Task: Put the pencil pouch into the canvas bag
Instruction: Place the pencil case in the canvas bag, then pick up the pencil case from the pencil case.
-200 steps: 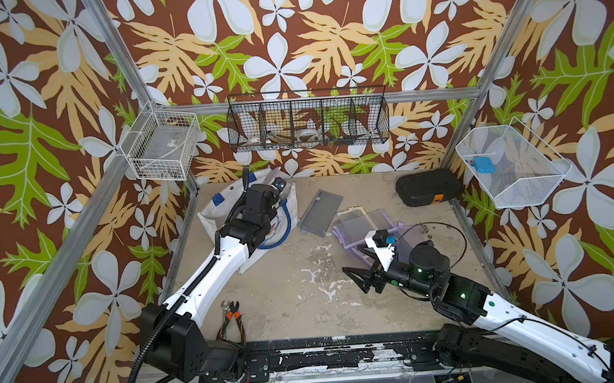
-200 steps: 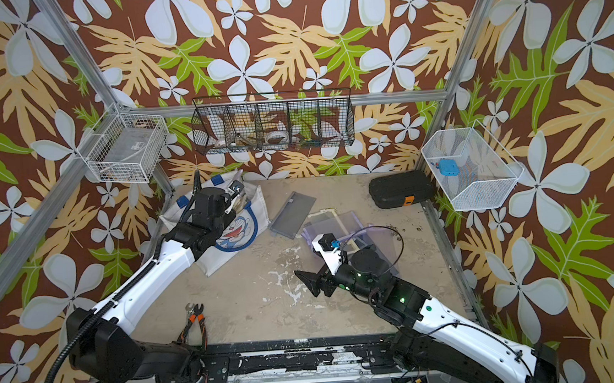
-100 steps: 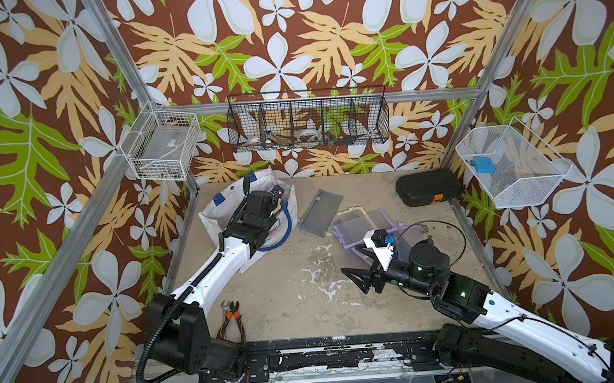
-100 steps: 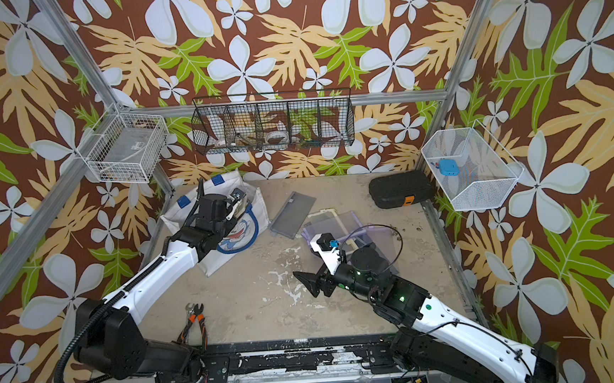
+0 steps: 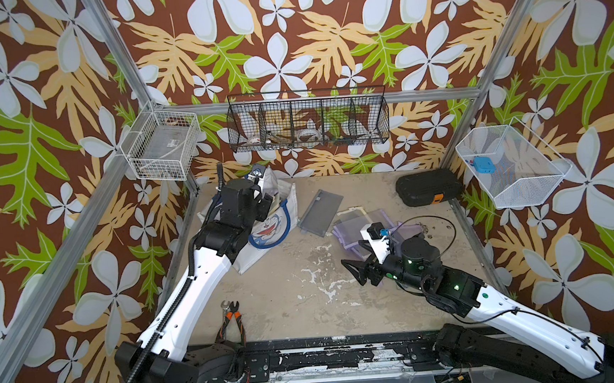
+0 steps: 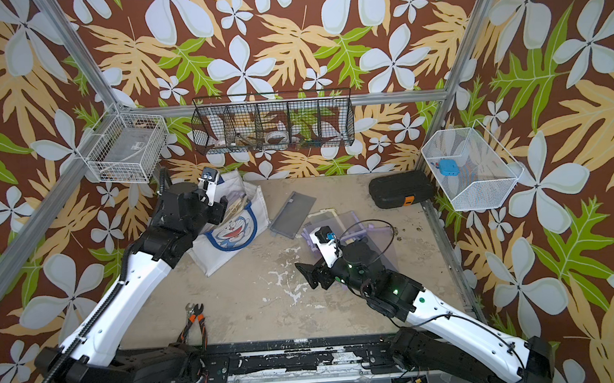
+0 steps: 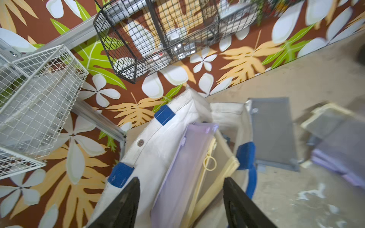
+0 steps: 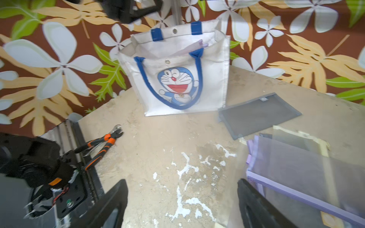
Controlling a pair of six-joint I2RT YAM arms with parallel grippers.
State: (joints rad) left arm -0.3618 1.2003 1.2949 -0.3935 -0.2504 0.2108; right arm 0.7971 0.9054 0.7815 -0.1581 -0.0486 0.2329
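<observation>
Evidently the lilac pencil pouch [image 7: 177, 158] stands on edge inside the canvas bag [image 7: 156, 142] at ten o'clock on the table [image 5: 287, 301], under the left gripper [image 7: 181, 179], whose jaws are apart and empty. It looks light and floppy, likely best pinched along its stiffer zipper edge.

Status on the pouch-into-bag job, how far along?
Done: a purple pouch stands inside the canvas bag beside a yellow pouch. In hand: nothing; left gripper open above the bag, right gripper open over the table. Remaining: possibly the grey pouch, lying outside.
</observation>
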